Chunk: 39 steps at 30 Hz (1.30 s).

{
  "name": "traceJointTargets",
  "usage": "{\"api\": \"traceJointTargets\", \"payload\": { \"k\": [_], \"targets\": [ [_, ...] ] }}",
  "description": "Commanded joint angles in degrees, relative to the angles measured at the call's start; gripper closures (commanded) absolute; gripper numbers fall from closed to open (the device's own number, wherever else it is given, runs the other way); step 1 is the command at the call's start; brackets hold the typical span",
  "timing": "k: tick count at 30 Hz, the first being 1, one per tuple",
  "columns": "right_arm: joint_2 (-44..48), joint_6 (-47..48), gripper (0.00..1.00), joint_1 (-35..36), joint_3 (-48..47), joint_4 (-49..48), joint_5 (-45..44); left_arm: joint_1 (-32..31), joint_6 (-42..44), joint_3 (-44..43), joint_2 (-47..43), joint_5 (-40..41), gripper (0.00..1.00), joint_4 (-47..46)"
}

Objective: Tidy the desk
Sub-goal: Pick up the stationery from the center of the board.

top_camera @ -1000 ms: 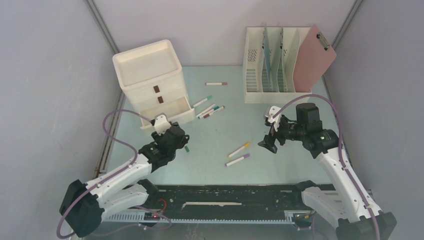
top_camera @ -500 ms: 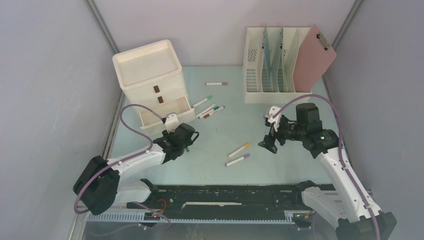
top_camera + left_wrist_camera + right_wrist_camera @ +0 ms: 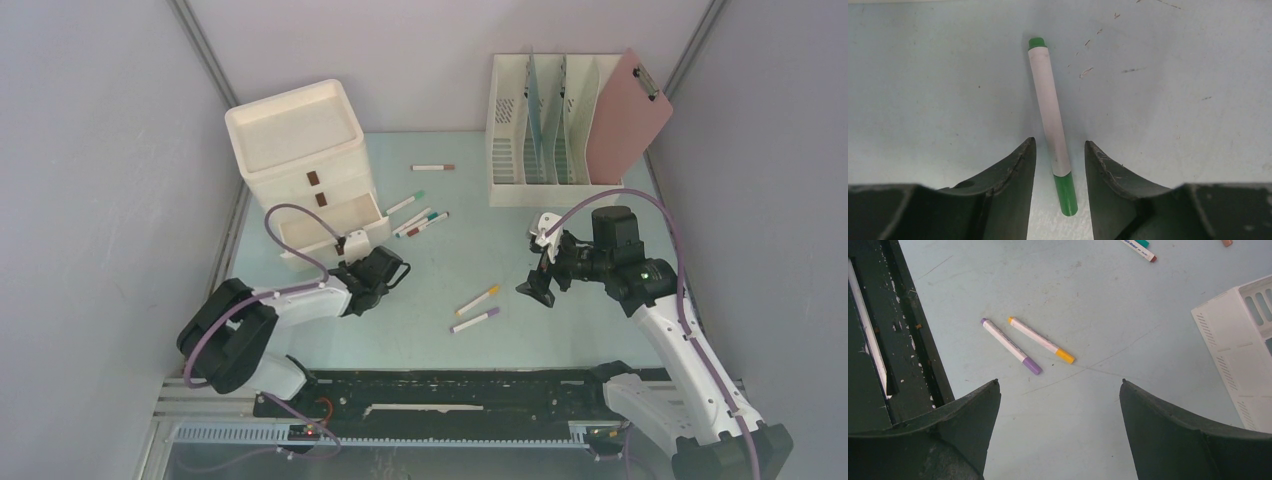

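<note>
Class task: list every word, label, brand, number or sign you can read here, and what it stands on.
No text is readable.
Red-tipped marker, top of right wrist view: dark print on barrel, too small to read.
Green-capped marker: no print visible.

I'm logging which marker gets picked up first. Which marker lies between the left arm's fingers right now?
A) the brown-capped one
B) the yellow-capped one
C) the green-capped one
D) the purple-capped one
C: the left wrist view shows the green-capped marker, white-barrelled, lying on the desk between the left fingers, with a gap on each side.
</note>
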State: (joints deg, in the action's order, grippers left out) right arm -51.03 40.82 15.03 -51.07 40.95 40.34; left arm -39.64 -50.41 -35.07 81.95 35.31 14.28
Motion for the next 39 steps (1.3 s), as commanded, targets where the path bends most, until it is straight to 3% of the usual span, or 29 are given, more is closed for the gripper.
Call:
{"api": "traceJointTargets", "payload": {
  "k": [1, 9, 23, 31, 39],
  "targets": [
    [0.1, 0.7, 0.04, 0.2, -2.2, -0.2, 0.4, -0.3, 0.5, -0.8, 1.6, 1.0, 0.53, -3.1],
    [0.2, 0.7, 0.04, 0.1, -2.1, -0.3, 0.5, -0.3, 0.6, -0.6, 5.1, 1.4, 0.58, -5.0],
    [0.6, 0.7, 0.04, 0.1, -2.2, -0.1, 0.6, -0.3, -0.4, 3.9, 4.5, -2.7, 0.82, -9.5],
    [0.6, 0.8, 0.04, 0.2, -2.2, -0.3, 0.4, -1.0, 4.9, 5.6, -1.4, -5.4, 0.99, -10.2],
    [0.8, 0.7, 0.04, 0.1, -2.2, -0.3, 0.5, -2.6, 13.1, 6.9, -10.9, -6.0, 1.0, -10.2]
  ]
}}
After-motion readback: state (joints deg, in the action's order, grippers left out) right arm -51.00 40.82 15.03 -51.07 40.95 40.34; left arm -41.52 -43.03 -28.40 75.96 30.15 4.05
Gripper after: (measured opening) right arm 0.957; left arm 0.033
